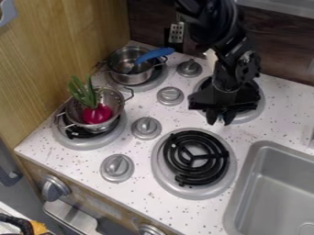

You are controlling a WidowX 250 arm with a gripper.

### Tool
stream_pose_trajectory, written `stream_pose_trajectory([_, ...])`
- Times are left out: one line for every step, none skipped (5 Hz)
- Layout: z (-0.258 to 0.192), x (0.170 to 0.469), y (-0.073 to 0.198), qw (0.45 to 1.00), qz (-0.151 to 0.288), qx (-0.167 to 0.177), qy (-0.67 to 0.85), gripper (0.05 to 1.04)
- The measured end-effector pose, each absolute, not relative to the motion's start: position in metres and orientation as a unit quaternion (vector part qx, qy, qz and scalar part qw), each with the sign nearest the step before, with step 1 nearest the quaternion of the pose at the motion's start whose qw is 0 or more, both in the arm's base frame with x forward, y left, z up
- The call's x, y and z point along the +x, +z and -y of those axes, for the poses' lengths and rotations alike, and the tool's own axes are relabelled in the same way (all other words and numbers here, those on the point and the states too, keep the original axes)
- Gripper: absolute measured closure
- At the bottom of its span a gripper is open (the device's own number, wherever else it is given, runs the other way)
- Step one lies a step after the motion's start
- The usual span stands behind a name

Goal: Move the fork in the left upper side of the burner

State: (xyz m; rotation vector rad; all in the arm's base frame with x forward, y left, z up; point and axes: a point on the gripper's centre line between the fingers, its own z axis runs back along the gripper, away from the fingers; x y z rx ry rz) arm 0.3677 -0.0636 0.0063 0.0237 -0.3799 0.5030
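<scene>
Best match for the fork is the blue-handled utensil (154, 55), leaning in the steel pot (131, 78) on the back-left burner (148, 86); working end is down in the pot, so tines can't be confirmed. Hand (219, 117) is over the back-right burner (260, 102), fingertips a little apart, nothing seen between them. Step in hand, as I read it: get the hand over to the utensil and pick it up. I'd go for the handle just outside the pot rim, fingers astride its width, rotated to suit the slant. Close gently, lift along the handle's own line until the low end clears the wall, then shift sideways. Pulling flat would likely drag the pot or tip it. Target wording is loose; I'd take it as the upper-left burner area, so set down low and slow, smooth plastic may roll or slide. Looks: handle is bright blue, broad and rounded toward the free end, narrowing into the pot, sloping up to the right across the rim near the pot's side handle. Nearby: knob (189, 68) to the right, keep fingertips above it. Colander (113, 97) with a red radish (97, 114) sits on the front-left burner, keep the wrist off its leaves
</scene>
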Motion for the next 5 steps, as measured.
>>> stream_pose_trajectory([0.064,0.353,0.005,0.938,0.145,0.008,0.314,0.807])
stream_pose_trajectory([0.067,0.336,-0.001,0.933,0.087,-0.003,0.350,0.807])
stream_pose_trajectory([0.050,0.330,0.002,0.909,0.057,-0.041,0.412,0.807])
stream_pose_trajectory([0.045,0.327,-0.003,0.886,0.053,-0.053,0.457,0.807])
stream_pose_trajectory([0.031,0.332,0.002,0.857,0.035,-0.074,0.509,0.807])
